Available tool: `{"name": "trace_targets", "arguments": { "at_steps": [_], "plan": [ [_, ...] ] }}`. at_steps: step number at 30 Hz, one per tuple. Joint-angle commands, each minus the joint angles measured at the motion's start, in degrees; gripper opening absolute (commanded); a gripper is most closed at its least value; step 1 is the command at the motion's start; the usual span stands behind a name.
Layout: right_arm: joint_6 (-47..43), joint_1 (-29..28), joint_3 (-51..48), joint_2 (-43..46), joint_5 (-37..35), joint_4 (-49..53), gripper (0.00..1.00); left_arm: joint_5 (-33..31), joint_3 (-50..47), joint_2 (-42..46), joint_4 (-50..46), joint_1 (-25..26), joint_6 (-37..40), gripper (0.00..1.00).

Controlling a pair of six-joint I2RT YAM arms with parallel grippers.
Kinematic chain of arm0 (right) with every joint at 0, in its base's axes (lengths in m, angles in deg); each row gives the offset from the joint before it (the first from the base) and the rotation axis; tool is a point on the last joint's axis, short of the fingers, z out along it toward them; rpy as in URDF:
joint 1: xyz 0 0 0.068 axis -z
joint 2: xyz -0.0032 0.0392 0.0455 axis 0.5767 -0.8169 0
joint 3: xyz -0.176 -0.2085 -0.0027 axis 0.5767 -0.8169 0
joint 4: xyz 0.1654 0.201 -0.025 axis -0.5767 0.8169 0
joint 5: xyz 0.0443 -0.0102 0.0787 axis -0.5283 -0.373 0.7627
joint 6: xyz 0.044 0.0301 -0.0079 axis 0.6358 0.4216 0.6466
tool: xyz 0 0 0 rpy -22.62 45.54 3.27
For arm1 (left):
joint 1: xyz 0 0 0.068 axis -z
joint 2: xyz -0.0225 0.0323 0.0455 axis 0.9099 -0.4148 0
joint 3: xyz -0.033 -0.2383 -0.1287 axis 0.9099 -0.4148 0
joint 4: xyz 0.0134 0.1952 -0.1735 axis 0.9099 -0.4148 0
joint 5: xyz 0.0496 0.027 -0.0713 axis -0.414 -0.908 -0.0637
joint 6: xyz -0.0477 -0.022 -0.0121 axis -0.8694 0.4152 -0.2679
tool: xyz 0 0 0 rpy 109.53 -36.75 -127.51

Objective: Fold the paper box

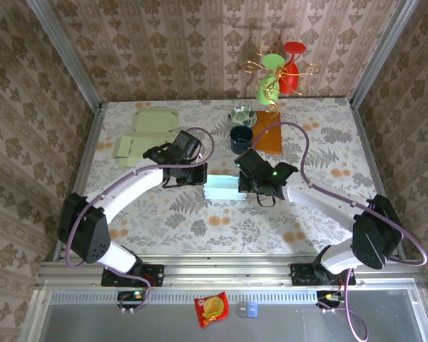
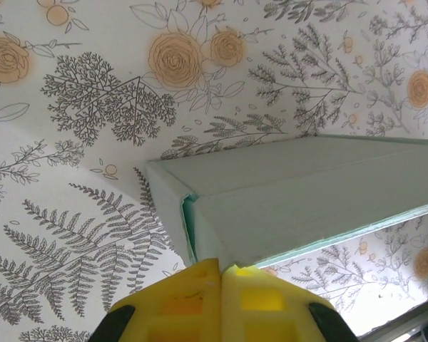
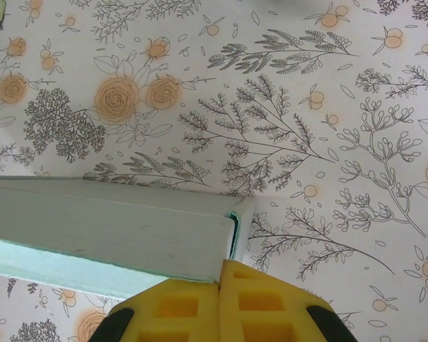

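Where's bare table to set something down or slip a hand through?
Bare tablecloth: the near strip between the paper box and the front rail; also rear right, between the wooden board and the right wall. Crowded: flat box blanks rear left, bowl and cup rear centre.

You've got white links and black joints on your left arm (image 1: 132,185) and right arm (image 1: 321,201), with a purple cable (image 1: 307,146) looping off each. Your left claw (image 2: 221,269) and right claw (image 3: 220,283) have yellow pads (image 2: 178,303) with square recesses.
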Motion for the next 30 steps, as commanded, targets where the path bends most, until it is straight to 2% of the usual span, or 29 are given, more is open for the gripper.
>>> {"name": "trace_targets", "arguments": {
  "at_steps": [1,12,21,24,30],
  "plan": [
    [1.0,-0.2,-0.5,-0.5,-0.8,1.3,0.00,-1.8,-2.8,0.8,0.7,-0.3,2.3,0.00],
    [-1.4,-1.4,-5.7,1.7,-1.9,-4.0,0.00,-4.1,-8.4,3.2,6.3,1.3,3.8,0.00],
    [-1.3,-2.4,-6.5,2.6,-2.2,-3.3,0.00,-6.9,-10.5,5.1,7.9,2.8,4.8,0.00],
    [-0.3,-2.4,-5.9,3.2,-0.7,-2.3,0.10,-7.7,-11.6,5.5,8.7,3.2,4.8,0.00],
    [5.4,-1.2,-3.1,6.5,6.6,2.2,0.48,-10.2,-12.1,6.2,9.0,4.1,4.7,0.00]
  ]
}}
